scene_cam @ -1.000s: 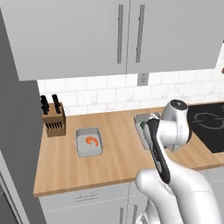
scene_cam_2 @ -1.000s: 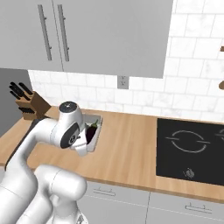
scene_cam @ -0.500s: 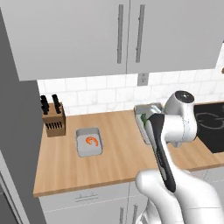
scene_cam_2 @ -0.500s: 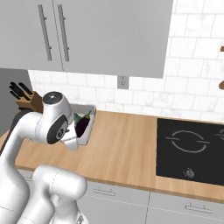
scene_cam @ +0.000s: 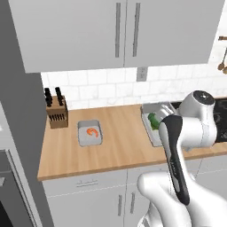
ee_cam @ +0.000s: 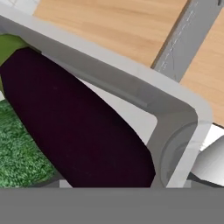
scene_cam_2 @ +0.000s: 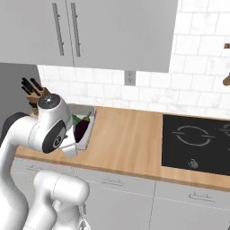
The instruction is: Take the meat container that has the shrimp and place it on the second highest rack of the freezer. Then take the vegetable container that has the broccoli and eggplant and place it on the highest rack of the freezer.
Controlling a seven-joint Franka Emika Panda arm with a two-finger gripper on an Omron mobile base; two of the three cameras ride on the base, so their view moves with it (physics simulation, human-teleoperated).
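Judging from the hand view, the vegetable tray (ee_cam: pixel 131 83) lies right in front of the gripper, its grey rim and corner very close, with the eggplant (ee_cam: pixel 78 131) just inside that rim and the broccoli (ee_cam: pixel 22 153) beyond it. I cannot tell how wide the gripper stands or whether it has hold of anything, since the arm's own joint covers it from the base cameras. The meat tray (scene_cam: pixel 82 137) with the shrimp (scene_cam: pixel 92 132) sits well apart from the gripper, off along the worktop (scene_cam: pixel 119 150) towards the knife block (scene_cam: pixel 56 114), and nothing touches it. The first risk is order: the task wants the meat tray racked first, so carrying off the vegetables now would, I think, put the steps out of sequence. The second is the grip itself. A thin rim taken near a corner gives little purchase, and the tray may tip as it rises, since the load sits away from that corner. The eggplant is smooth and rounded and lies hard against the wall, so a finger coming down inside could push it aside or pinch it instead of the rim. A tilted tray would likely let both vegetables roll out on the way to the freezer.
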